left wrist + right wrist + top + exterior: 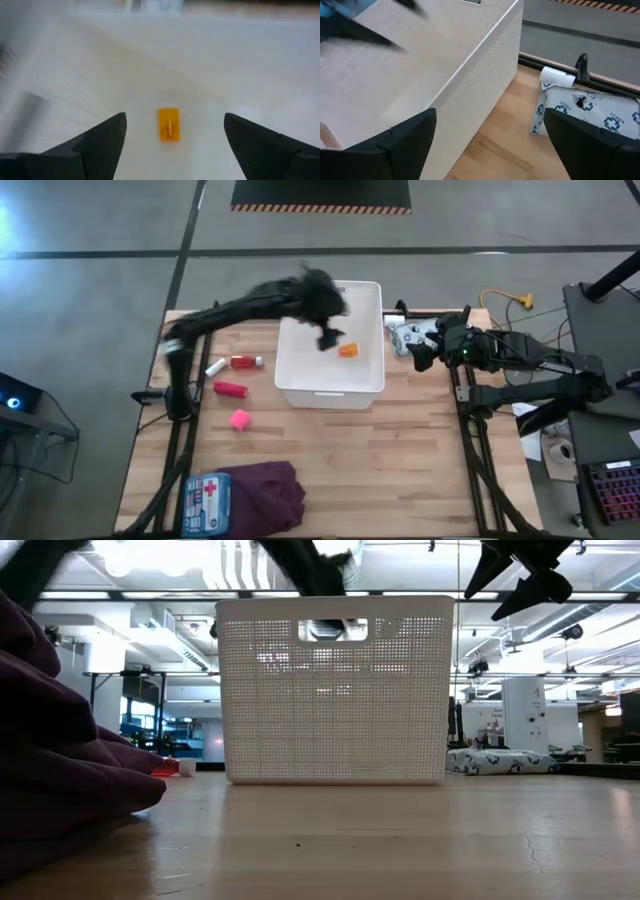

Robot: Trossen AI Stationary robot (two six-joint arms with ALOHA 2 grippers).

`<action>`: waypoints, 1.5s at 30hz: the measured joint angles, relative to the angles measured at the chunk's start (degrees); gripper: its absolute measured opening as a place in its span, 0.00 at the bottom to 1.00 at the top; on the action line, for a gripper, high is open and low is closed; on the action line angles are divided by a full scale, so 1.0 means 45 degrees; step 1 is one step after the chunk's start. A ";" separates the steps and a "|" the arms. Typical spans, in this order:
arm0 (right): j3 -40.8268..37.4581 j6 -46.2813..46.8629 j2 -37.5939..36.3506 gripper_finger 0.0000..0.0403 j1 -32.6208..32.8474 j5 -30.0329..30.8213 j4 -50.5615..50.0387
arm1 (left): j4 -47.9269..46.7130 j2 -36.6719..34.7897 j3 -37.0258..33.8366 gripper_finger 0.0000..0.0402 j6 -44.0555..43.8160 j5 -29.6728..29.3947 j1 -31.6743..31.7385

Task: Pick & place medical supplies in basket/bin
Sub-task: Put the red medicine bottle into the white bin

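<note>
The white basket [330,385] [335,690] stands at the table's middle. An orange box [348,349] [168,124] lies flat on its floor. My left gripper [327,335] [172,135] hovers open at the basket's opening, high above the box and clear of it. My right gripper [420,352] [490,140] is open, raised off the table near the white-blue patterned pouch [408,338] [585,117]. Left of the basket lie the white vial [215,367], red bottle [245,361], pink-red tube [230,389] and pink cube [239,419]. The blue first-aid pouch [207,502] sits near the front edge.
A dark purple cloth [265,490] [50,740] lies bunched beside the first-aid pouch at the near left. A white cylinder [557,76] lies at the pouch's far end, by the table's far rail. Bare wood stretches in front of the basket and toward the near right.
</note>
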 joint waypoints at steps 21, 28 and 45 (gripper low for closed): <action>-0.0010 -0.0410 0.0818 0.89 0.0000 -0.1003 0.0069 | 0.0103 -1.0433 -1.5056 0.79 -0.2194 -0.0173 0.2742; -0.0015 -0.0194 0.1419 0.89 0.0002 -0.1436 0.0126 | -0.0658 -0.7319 -1.4139 0.79 0.1422 -0.0762 0.3840; -0.0015 0.0324 0.1409 0.89 0.0002 -0.1271 0.0136 | -0.0133 -0.4666 -1.3715 0.79 0.5191 0.0144 0.4816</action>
